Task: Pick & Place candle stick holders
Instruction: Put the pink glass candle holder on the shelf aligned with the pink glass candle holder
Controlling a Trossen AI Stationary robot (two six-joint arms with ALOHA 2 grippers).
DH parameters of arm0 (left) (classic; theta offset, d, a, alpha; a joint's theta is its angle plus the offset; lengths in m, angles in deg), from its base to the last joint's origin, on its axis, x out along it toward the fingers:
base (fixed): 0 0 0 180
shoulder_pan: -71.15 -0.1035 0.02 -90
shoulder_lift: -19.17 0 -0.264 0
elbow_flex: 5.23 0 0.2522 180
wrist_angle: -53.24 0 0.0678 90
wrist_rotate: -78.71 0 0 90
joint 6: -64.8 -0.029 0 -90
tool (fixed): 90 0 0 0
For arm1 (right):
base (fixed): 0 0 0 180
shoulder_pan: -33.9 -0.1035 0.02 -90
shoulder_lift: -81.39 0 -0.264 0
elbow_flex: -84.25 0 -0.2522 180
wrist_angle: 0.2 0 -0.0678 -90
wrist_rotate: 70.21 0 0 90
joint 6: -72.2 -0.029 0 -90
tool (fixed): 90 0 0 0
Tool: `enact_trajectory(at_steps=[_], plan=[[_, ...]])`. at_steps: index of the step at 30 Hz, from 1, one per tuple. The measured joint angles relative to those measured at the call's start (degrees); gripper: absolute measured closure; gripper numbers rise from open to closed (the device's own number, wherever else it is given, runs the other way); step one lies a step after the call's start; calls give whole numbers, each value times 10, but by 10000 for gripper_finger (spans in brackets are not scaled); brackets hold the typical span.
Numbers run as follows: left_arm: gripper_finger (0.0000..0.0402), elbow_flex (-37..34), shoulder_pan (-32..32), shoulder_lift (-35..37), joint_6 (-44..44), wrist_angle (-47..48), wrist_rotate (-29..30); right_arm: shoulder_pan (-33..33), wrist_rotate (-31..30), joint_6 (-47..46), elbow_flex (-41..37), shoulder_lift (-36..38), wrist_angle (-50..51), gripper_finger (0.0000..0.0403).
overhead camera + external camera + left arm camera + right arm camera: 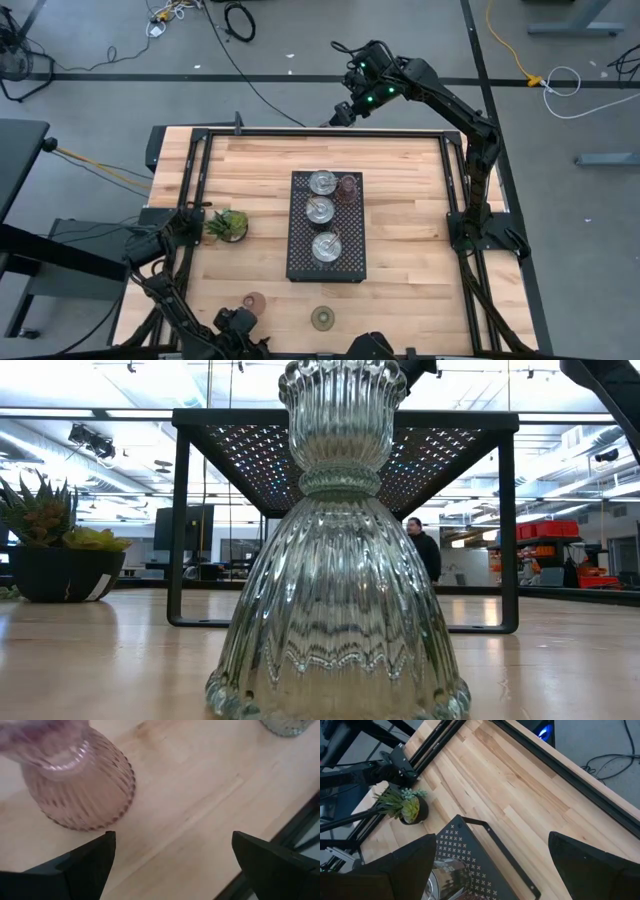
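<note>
From above, a black tray [327, 227] stands mid-surface [400, 180] carrying three silver holders [320, 209] in a row, and a brownish-pink holder [348, 186] beside the farthest one, so four of six already sit where they are likely meant to go. A pink holder [254, 300] and an olive holder [322, 318] stand on the bare wood near the front edge, well apart from the tray and probably waiting their turn. A plant [229, 225] stands left of the tray. The left gripper [238, 325] is low at the front edge just beside the pink holder, apparently lined up for it; the right gripper [345, 112] is raised over the far edge, clear of the tray, seemingly waiting. At table height, the olive holder [338, 550] fills the middle, upright on its flared base, with the tray [345, 430] raised on legs behind it and the plant [60, 555] at the left; a person [421, 548] stands far back in the room. The left wrist view shows the left gripper's fingers [80, 865] spread wide and empty, the pink holder [75, 780] near one of them but not between them, so a sideways shift seems needed before closing. The right wrist view shows the right gripper's fingers [395, 870] likewise apart and empty, high above the tray [480, 855] and plant [407, 807].
</note>
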Motion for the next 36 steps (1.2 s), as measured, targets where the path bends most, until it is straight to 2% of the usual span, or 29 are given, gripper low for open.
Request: enact_trajectory(at_steps=[8,11,20,26,31,36], plan=[[3,0,0,0,0,-45,-6,0,0,-4,0,0,-2,21],[3,0,1,0,3,-43,-18,0,0,-9,0,0,-2,21],[3,0,26,0,53,-9,-5,-8,-5,-15,0,0,-3,21],[3,0,29,0,51,66,-16,-19,-25,-15,0,0,-4,21],[3,0,29,0,84,153,-23,-20,-19,-19,0,0,-16,21],[5,0,24,-15,84,166,1,-20,-16,-28,0,0,-20,21]])
